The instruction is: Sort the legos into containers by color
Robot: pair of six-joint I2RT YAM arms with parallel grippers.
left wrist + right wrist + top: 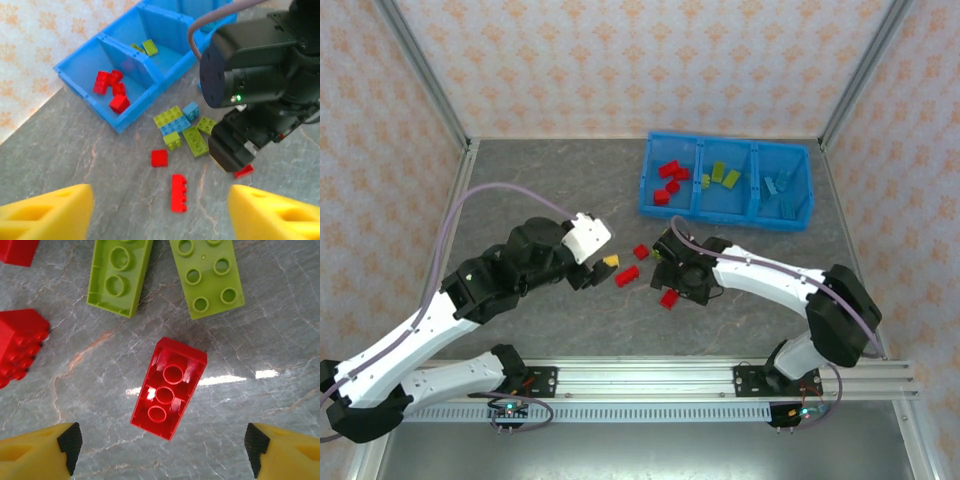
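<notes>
Left gripper [160, 206]: yellow fingers spread wide, nothing held. It is hung high over the grey stone-patterned table [540, 180] near its middle, pointed at a long red studded plastic brick [178, 192] and a small square red brick [159, 158]. Just beyond, a loose cluster of yellow-green and light blue bricks [182, 127] is seen, close beside the right arm's black wrist [260, 65]. Right gripper [162, 447]: also wide open and empty, poised above an overturned red brick [169, 387] lying askew to the fingers. The bright blue three-compartment plastic bin [725, 212] is set toward the table's far right corner, with red, yellow-green and light blue bricks kept apart inside. Risks judged: the askew brick could be twisted or squirted out when pinched, neighbours could be knocked, and the two wrists, worked so close, could be struck together.
</notes>
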